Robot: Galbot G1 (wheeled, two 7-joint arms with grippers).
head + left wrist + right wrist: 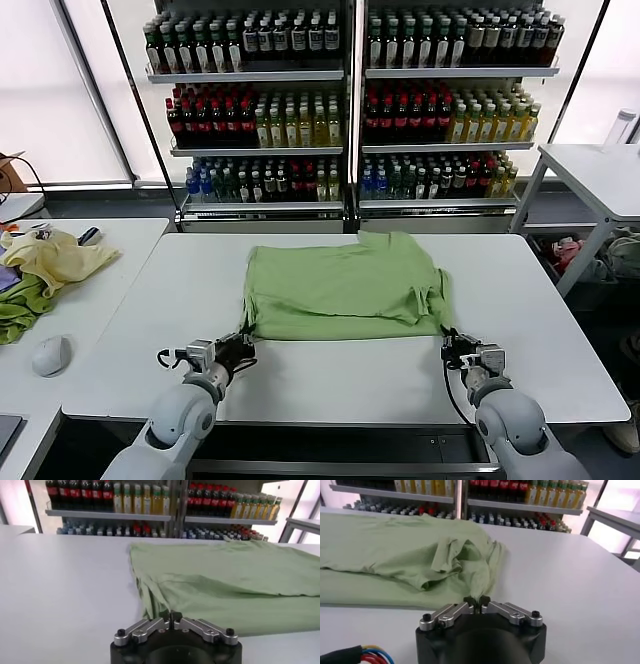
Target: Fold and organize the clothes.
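The light lime-green T-shirt [345, 285] lies folded in a wide rectangle in the middle of the white table [560, 340]; its printed graphic is hidden. A sleeve is bunched at its right end [452, 555]. My left gripper [243, 345] is at the shirt's near left corner, shut with the fabric edge [152, 611] at its fingertips [163, 619]. My right gripper [447, 346] is at the near right corner, shut with a pinch of the shirt's edge [481, 587] between its fingertips [468, 601]. Both hold low, at table level.
A pale yellow garment [55, 258], a darker olive-green cloth [20, 305] and a white mouse [50, 355] lie on a side table at the left. Bottle-filled shelves [350, 100] stand behind. Another white table [600, 175] is at the far right.
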